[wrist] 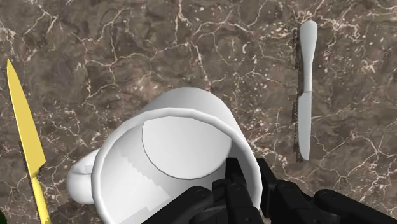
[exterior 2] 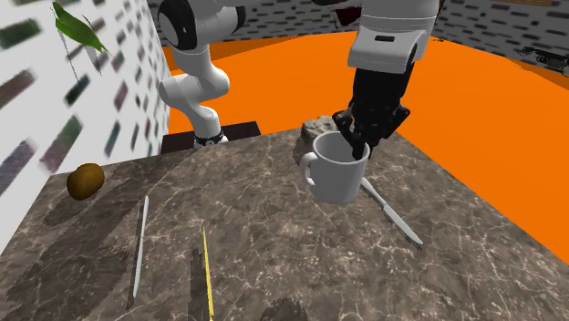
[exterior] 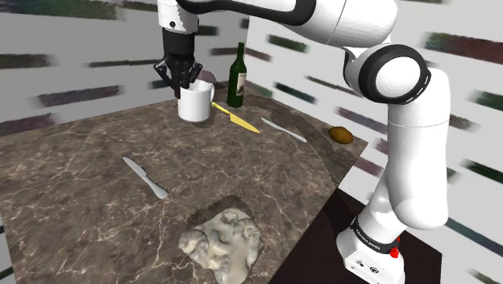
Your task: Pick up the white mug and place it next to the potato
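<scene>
White mug (exterior: 194,106) appears upper centre in the shoulder view, at the marble worktop's (exterior: 81,185) far end. The claw (exterior: 184,82) pinches its rim. The potato (exterior: 342,135) lies well apart, right of centre.

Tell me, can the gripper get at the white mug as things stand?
Likely yes: the gripper clasps the white mug by its wall, one finger inside, one outside; nothing stands in the way.

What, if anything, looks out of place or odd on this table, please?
One thing: a pale, lumpy rock-like mass lies near the table's lower edge in the shoulder view, within a darker patch of the marble. The white mug, its rim clasped by the gripper, looks undamaged.
</scene>
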